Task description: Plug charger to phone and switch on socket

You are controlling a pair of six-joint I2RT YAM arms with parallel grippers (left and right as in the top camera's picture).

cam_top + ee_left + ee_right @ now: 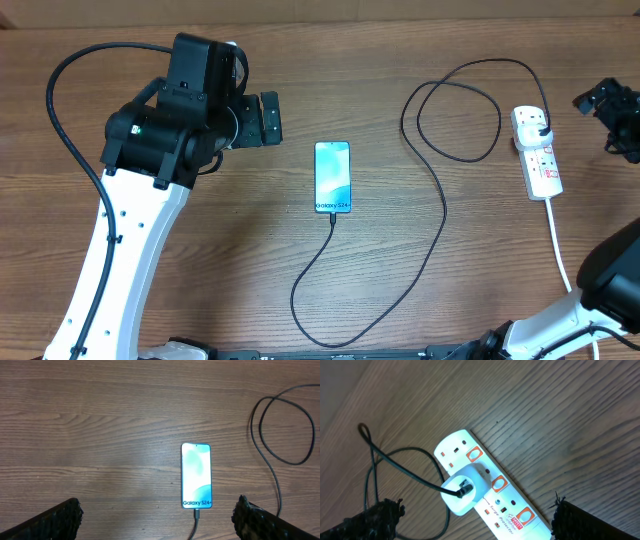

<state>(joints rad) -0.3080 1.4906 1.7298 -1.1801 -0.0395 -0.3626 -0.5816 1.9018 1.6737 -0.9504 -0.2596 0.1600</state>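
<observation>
Left claw [157, 518] hangs spread wide and empty just left of the phone [332, 177], whose lower edge takes the tip of the charger [198, 516]. Far to the phone's right, the right claw [476, 518], equally spread, hovers beside the socket [545, 172], likely placed to reach its switch.

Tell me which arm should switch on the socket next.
Right. The right end effector, open, hovers by the socket, which shows in its wrist view; the left end effector is by the phone, far from it.
</observation>
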